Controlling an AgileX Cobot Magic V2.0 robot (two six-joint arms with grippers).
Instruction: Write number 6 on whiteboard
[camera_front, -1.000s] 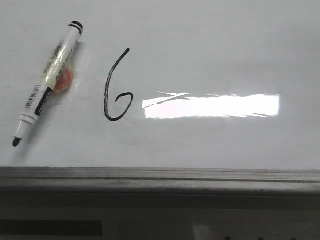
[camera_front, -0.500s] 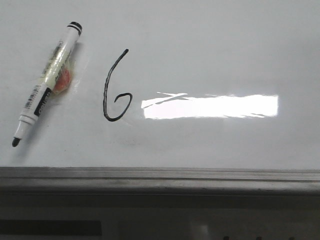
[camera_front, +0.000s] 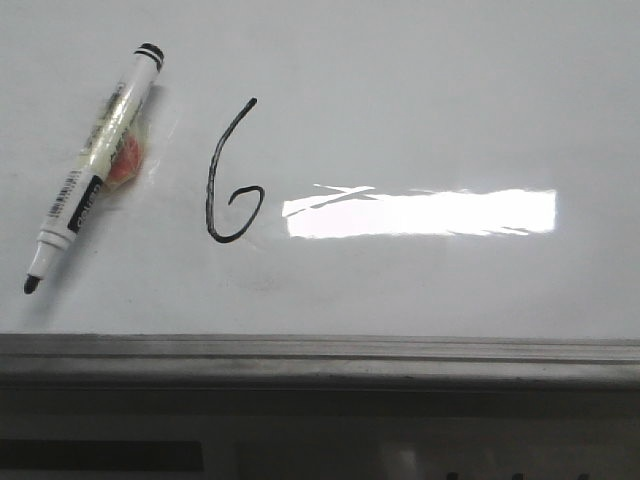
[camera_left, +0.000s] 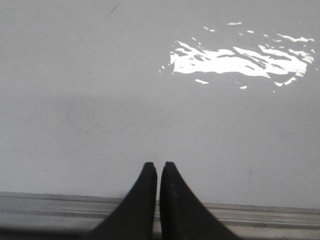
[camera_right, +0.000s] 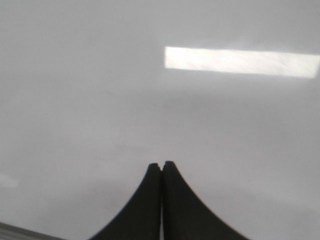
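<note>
Nothing moved: number 6 (camera_front: 232, 175) left of centre on whiteboard (camera_front: 420, 100).

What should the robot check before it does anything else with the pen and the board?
1. Black hand-drawn number 6 finished on the glossy white whiteboard: ok.
2. White marker with black cap end let go, lying left of the digit: ok.
3. Marker tip covered: not ok, bare.
4. Left gripper empty, fingers together: ok.
5. Right gripper empty, fingers together: ok.
6. Orange thing under the marker: cannot tell what.
</note>
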